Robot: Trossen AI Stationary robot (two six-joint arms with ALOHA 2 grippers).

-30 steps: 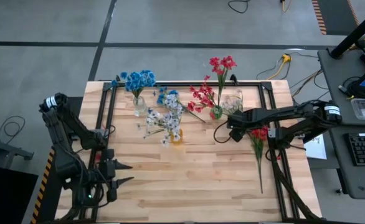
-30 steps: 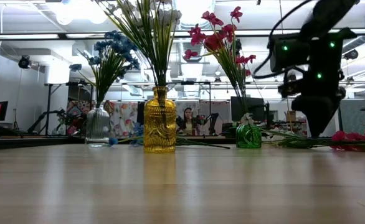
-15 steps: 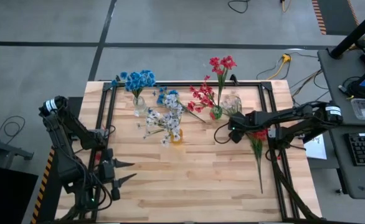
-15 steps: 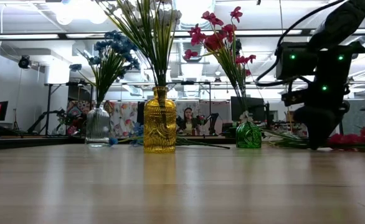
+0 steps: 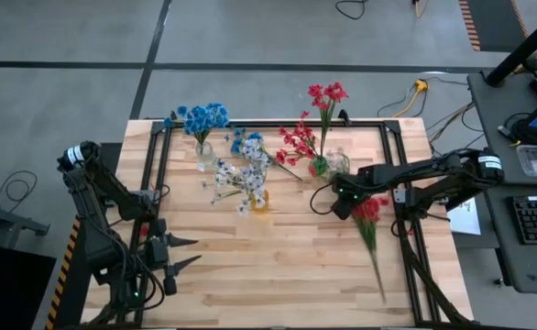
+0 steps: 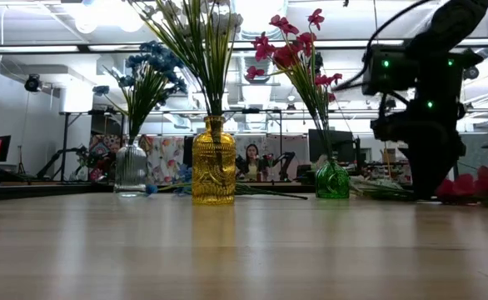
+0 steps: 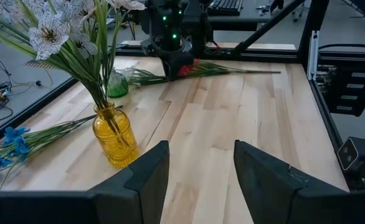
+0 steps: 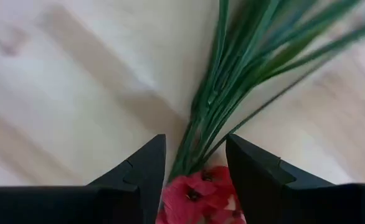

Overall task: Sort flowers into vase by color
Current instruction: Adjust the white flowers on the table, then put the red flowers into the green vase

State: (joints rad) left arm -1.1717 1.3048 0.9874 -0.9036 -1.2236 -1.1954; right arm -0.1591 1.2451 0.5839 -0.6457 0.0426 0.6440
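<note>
A red flower sprig (image 5: 371,229) lies on the table at the right. Its blossoms (image 8: 198,194) sit between the fingers of my right gripper (image 5: 344,203), which tips down over its blossom end. A clear vase (image 5: 204,156) holds blue flowers, a yellow vase (image 5: 259,198) holds white ones and a green vase (image 5: 318,168) holds red ones. A blue sprig (image 5: 246,142) lies flat between the clear and green vases. My left gripper (image 5: 188,253) hangs open over the near left of the table. My right gripper comes from above, slanting down, with a finger on each side of the red sprig where the bunched stems (image 8: 202,146) meet the blossoms. The blossoms fill the gap between the fingers. The fingers lie across the sprig, whose stem runs on the table toward the near edge.
The three vases stand in a row across the far half of the table. A black frame rail (image 5: 406,183) runs along the right side, close to the sprig. Bare wood (image 5: 268,266) fills the near middle.
My right gripper has gone down and toward the table's left and near edges, tipping further downward. The red sprig has shifted with it: the blossom end has slid left and the stem has swung about, its free end now lying closer to the near edge.
</note>
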